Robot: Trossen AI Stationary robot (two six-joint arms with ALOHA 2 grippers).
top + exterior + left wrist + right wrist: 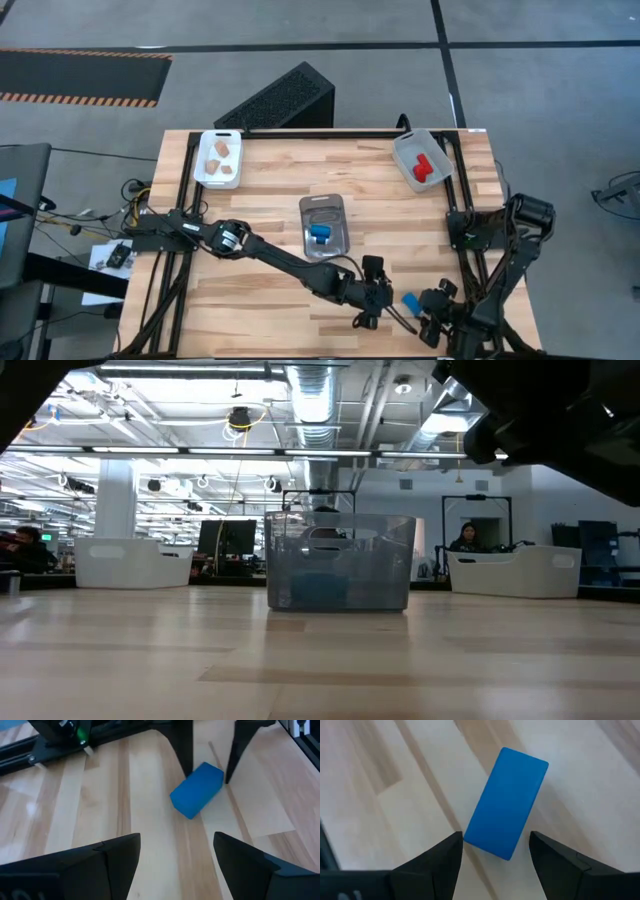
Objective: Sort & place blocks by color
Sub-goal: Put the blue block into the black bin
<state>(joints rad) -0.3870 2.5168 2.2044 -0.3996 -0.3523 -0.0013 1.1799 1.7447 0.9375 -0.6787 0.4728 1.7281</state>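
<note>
Straddling the blue block [507, 802], right pincer [495, 852] gapes apart; left pincer [175, 851] nearby, apart too.

loose blue block [506, 802]: flat on the wood, skewed, one end between the right claw's [495, 851] spread fingers
red blocks [423, 168]: far off, in a tray
wood blocks [222, 157]: far off, in a tray

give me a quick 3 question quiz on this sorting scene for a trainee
1. True or false: the loose blue block lies on the table, outside every tray.
2. Which tray holds the red block? A white B grey C clear
3. Which gripper is over the loose blue block?

Key
1. True
2. B, the grey tray
3. The right gripper, fingers open; the left gripper waits open beside it.
</note>
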